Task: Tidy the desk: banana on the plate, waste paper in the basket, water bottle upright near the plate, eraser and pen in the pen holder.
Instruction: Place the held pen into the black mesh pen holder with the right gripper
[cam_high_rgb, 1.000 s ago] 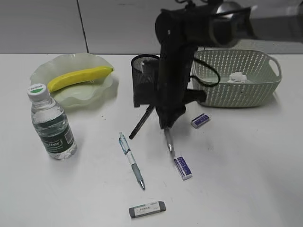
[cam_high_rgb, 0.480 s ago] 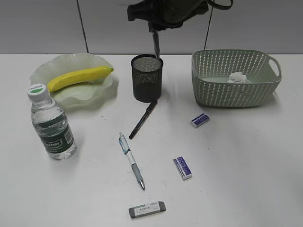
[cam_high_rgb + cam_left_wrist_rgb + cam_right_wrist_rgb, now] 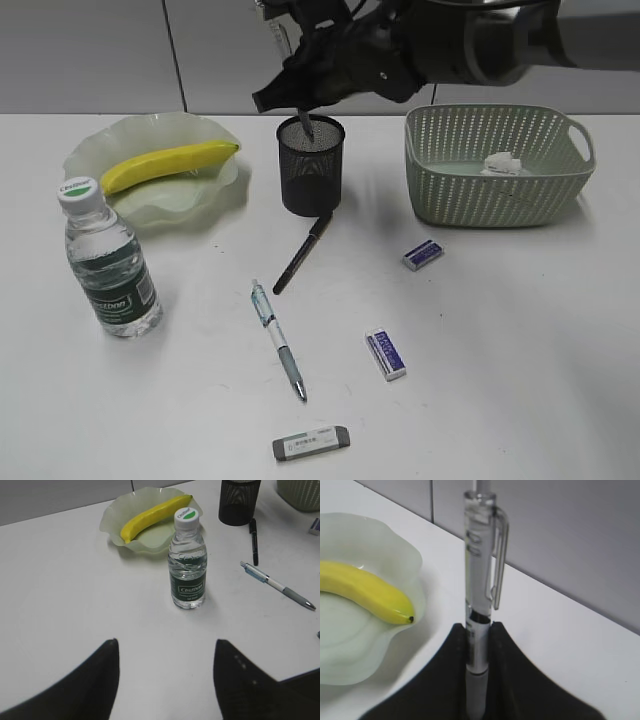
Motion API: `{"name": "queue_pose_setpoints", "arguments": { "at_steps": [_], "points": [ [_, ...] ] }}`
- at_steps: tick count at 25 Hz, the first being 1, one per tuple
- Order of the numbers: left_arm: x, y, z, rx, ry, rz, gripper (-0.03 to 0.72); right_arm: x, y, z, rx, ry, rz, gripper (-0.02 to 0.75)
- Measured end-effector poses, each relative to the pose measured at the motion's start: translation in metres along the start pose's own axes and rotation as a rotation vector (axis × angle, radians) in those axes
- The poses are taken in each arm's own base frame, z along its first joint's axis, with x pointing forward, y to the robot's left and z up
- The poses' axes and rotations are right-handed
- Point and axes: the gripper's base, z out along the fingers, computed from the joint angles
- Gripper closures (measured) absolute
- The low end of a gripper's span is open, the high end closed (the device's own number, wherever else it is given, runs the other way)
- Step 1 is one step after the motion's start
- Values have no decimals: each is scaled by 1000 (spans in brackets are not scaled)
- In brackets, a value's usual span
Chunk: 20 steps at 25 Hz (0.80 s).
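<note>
The right gripper (image 3: 478, 645), clamped on a clear pen (image 3: 480, 600), holds it above the pen holder (image 3: 311, 165). It should release only once the tip is inside the rim. The left gripper (image 3: 165, 677) hangs apart.

Pen holder (image 3: 311, 165): black metal mesh, matt. Basket (image 3: 497, 163): perforated plastic; plate (image 3: 160, 170): translucent, glossy. Water bottle (image 3: 187, 561): clear plastic.
</note>
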Motion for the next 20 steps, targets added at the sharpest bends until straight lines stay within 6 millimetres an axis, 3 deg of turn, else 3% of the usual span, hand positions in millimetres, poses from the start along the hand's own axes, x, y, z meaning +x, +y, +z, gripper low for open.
{"name": "queue_pose_setpoints", "arguments": {
  "at_steps": [6,12,16,20],
  "points": [
    [0,0,0,0,-1,0,241,17,-6,16,-4,11,6,596],
    [0,0,0,0,-1,0,241,15,-6,16,-6,4,6,352],
    [0,0,0,0,-1,0,241,1,-10,-1,26,22,12,300],
    [0,0,0,0,-1,0,241,-26,-23,-45,106,95,58,292]
  ]
}}
